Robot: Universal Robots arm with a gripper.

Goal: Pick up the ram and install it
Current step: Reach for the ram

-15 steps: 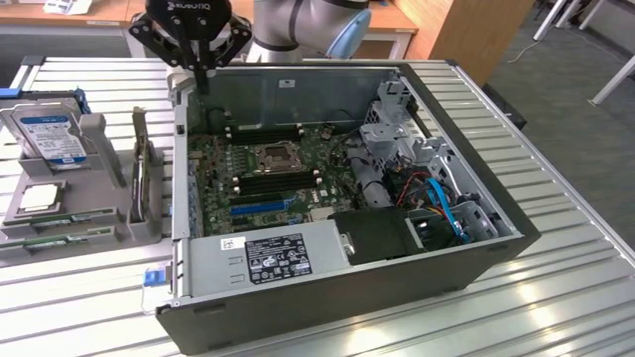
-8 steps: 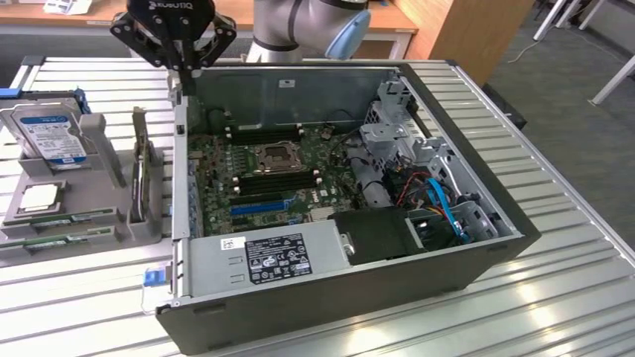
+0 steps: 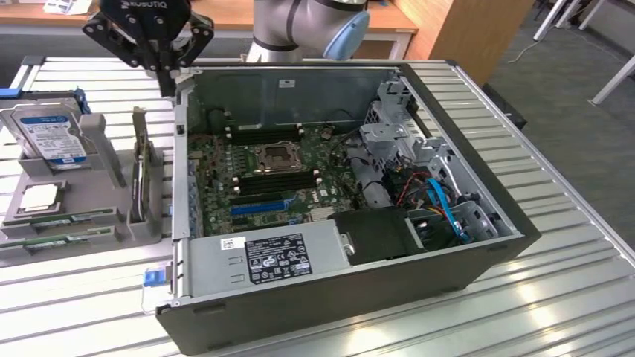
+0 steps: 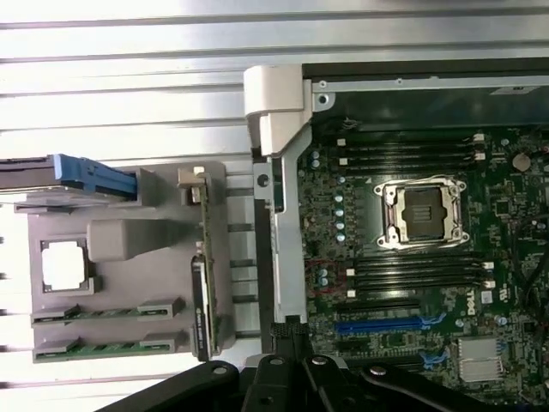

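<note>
On the grey moulded tray at the exterior view's left, you have the ram, a narrow flat green board, with a second stick just beside it. Your tool hangs closed, gripping nothing, above the far tray-side corner of the open steel case, well apart from both sticks. Ribbed metal tabletop runs wide past the case's other edge.

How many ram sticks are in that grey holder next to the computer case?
2. One ram stick lies beside the processor chip; the second ram stick lies parallel at the holder's edge. None seem hidden.
</note>
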